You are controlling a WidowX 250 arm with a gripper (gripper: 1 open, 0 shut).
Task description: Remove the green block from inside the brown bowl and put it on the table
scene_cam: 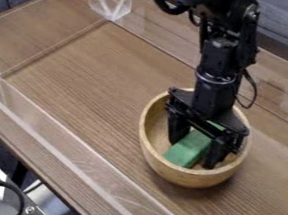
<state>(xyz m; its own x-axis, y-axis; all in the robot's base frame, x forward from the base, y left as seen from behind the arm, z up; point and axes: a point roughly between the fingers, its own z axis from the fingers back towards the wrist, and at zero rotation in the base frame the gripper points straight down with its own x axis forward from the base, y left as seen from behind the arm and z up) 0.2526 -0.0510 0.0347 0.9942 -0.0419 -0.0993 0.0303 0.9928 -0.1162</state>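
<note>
Lower right of frame: bowl (154,149) sits on the table (84,71), close to the near clear wall (49,132). Block (189,150) lies inside it, slanting up the bowl's curved inner side, the lower end toward the near rim, the upper end tucked between the fingers.

Gripper (200,138) points straight down into the bowl, jaws spread wide, one finger on each side of the block. Nothing gripped yet. From this angle it is not possible to tell whether the fingertips touch the bowl floor or the block's sides.

Step in hand, as I judge it: final descent before closing on the block. Extraction and placement on the table are yet to be done.

Risks from here:
- The block is tilted, not flat. Closing on a slanted bar could pinch it near one end, so it may pivot or squirt out along the bowl's curve.
- The fingers sit close to the inner wall. Going lower could jam a tip against the wood and shove or tip the bowl; nothing visibly holds the bowl in place.
- If the jaws close off-centre, one finger would push the block sideways before the other meets it, leaving a weak hold that drops on the lift.
- A lift with a tip caught under the thick rim would drag the bowl toward the near wall.
</note>
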